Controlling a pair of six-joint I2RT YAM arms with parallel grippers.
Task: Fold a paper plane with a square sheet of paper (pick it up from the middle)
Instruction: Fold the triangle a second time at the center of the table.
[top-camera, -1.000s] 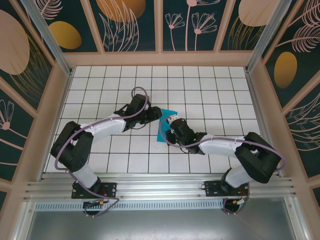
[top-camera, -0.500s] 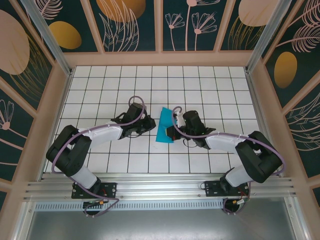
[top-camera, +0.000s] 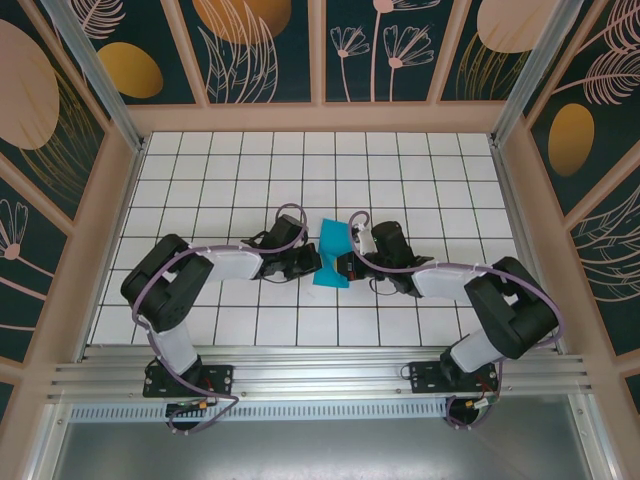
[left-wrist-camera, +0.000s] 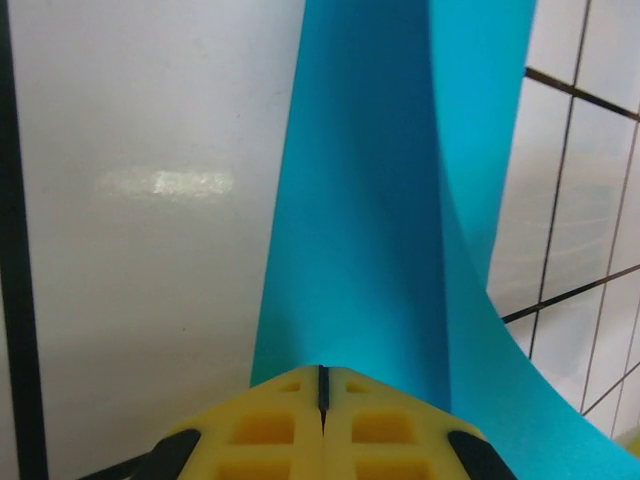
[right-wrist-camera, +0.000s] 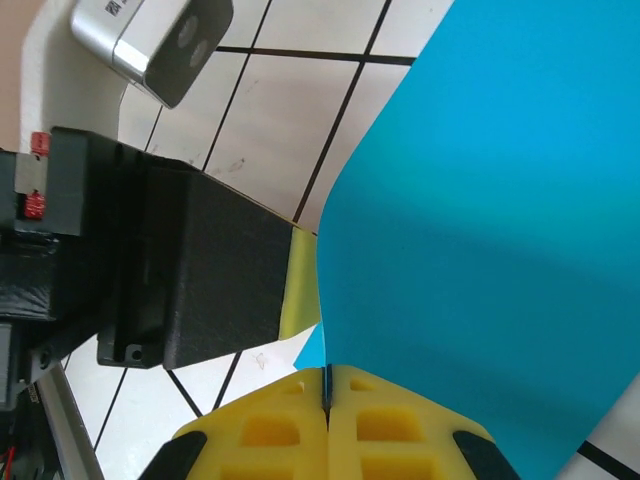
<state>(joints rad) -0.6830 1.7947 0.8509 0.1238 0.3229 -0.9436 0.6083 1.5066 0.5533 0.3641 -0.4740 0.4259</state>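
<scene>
The left pincer (left-wrist-camera: 322, 385) and right pincer (right-wrist-camera: 327, 385) clamp the square sheet of paper (top-camera: 331, 262). Opposite grips likely steady it for folding.

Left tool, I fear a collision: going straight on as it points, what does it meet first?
The teal paper that the left tool is shut on; just beyond, probably the right tool, though depth is unclear.

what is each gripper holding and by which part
Both hold the paper: the left gripper is shut on its left edge, the right gripper on its right edge.
</scene>
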